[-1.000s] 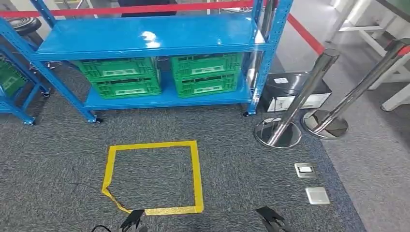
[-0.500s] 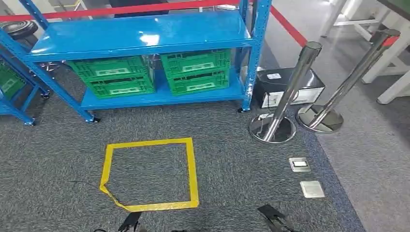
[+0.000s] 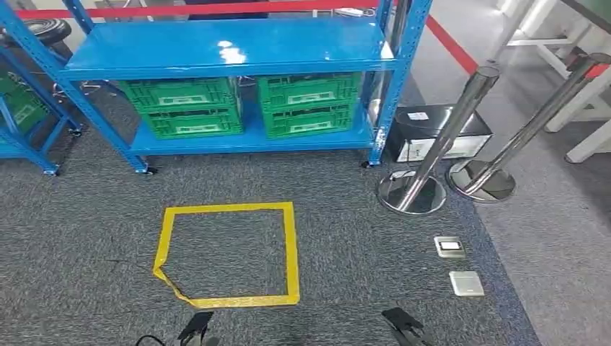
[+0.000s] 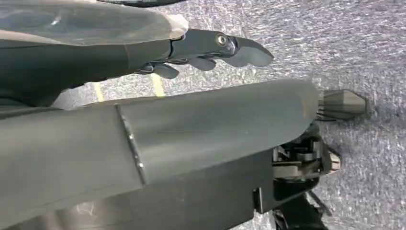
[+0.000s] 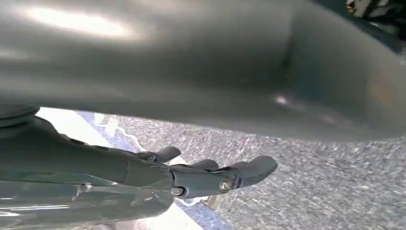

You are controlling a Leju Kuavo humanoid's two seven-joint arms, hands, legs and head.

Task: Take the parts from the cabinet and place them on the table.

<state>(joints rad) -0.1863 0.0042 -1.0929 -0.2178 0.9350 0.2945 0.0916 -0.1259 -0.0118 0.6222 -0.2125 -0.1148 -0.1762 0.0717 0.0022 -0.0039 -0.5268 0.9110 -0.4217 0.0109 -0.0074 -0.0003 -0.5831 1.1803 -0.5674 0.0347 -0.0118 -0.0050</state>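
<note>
Parts are not discernible; they would lie in the green crates (image 3: 245, 107) on the blue cabinet's (image 3: 223, 50) lower shelf, across the yellow floor square (image 3: 225, 252). Left hand (image 4: 210, 50) and right hand (image 5: 201, 175) hang with fingers extended, holding nothing. This fits an approach or a return for more; a table is partly visible at the upper right.

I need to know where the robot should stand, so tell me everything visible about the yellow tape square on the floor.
The yellow tape square is an outline of flat yellow strips stuck to the grey carpet, in front of the blue shelving rack. Three corners look neat; the near-left one is cut at a slant and looks wrinkled. Only carpet shows inside it. Nothing stands on it.
</note>
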